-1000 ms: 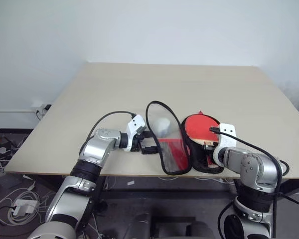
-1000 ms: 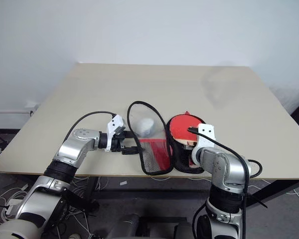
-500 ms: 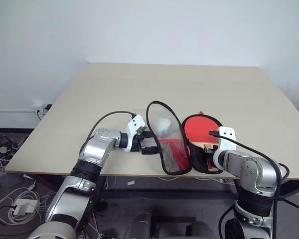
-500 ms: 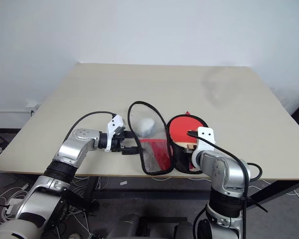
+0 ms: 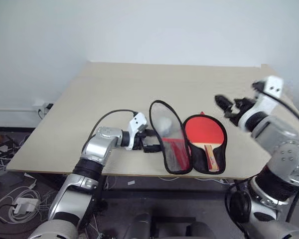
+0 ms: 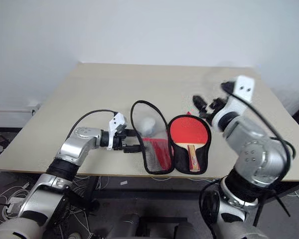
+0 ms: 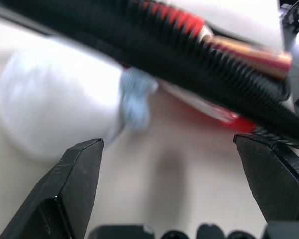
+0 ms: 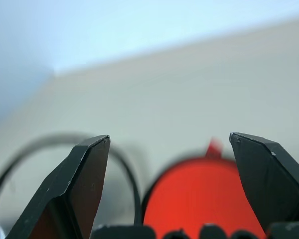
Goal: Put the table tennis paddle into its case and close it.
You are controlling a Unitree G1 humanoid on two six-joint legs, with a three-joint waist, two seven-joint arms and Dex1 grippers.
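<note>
Nearest the table's front edge, the case (image 5: 184,149) lies open in two halves on the tan table (image 5: 114,94), the left one raised at a tilt. Its right half, black-lined with black trim, holds the table tennis paddle (image 5: 205,135), red rubber face up, with the light wooden handle (image 5: 211,157) pointing toward the front edge. The left half is the clear plastic one, edged by a black zip trim; through it a red panel with mesh shows near the front, and a small white ball (image 5: 164,123) farther back. Just beside this clear half, on its left, the left gripper (image 5: 152,142) points toward the case's trim, its two black fingers spread wide with nothing between them; in the left wrist view the fingertips (image 7: 79,172) flank bare table, with the black zip edge and the white ball close ahead. Farther back and to the right, the right gripper (image 5: 229,105) is raised above the table, well apart from the paddle, its fingers wide apart and empty; the right wrist view looks between the fingertips (image 8: 87,172) onto the red blade and the far table edge.
</note>
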